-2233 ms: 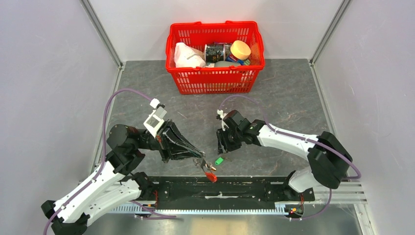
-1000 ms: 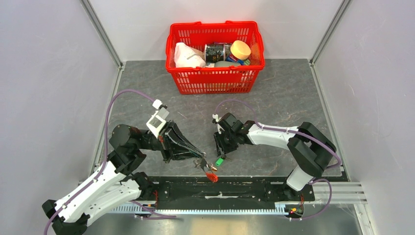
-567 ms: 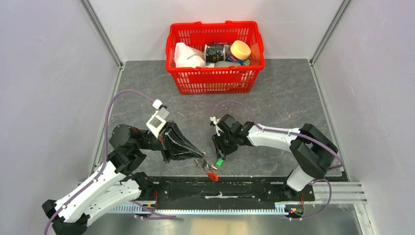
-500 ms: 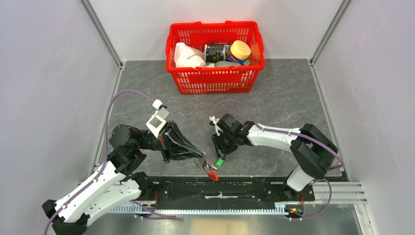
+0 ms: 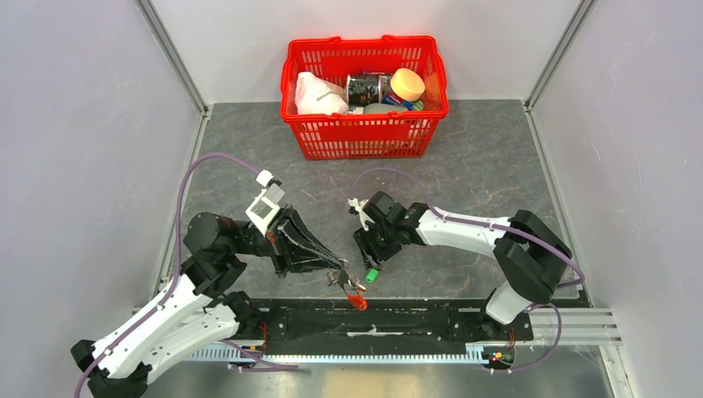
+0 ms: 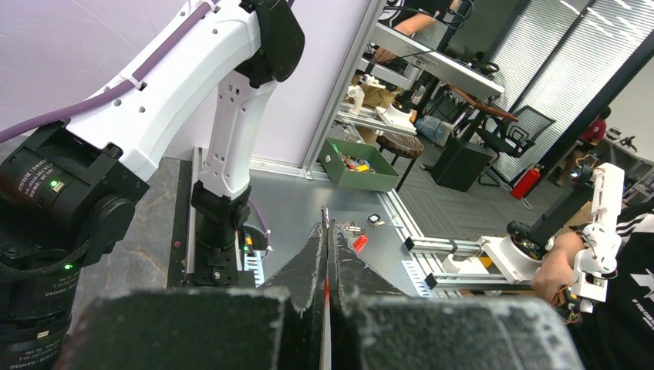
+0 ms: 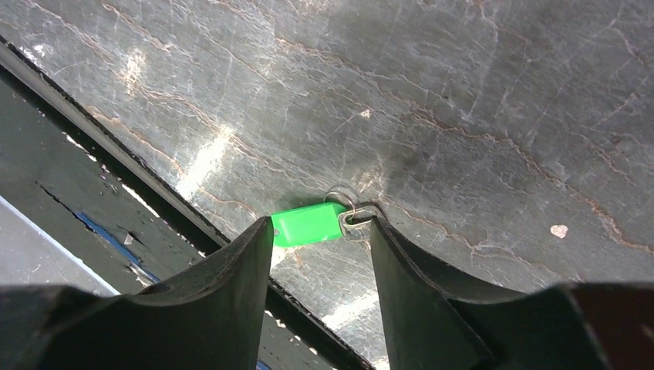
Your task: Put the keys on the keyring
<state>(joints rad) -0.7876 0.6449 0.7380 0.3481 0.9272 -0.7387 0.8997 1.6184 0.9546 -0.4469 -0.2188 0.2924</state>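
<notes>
My left gripper is shut on the keyring's thin metal ring. The ring's red oval loop and a brass key hang from the tips over the table's near edge. In the left wrist view the fingers are pressed together on the ring's edge, with the red loop beyond them. The green-headed key lies on the table just right of them. My right gripper is open right above it. In the right wrist view the green key and its small ring lie between the open fingertips.
A big red mesh basket with a white bag, a can and a yellow lid stands at the back centre. A black rail runs along the near edge, just below the keys. Grey walls close in both sides.
My right gripper has come down a little and turned over the green key. My left gripper still holds the keyring in about the same place.
</notes>
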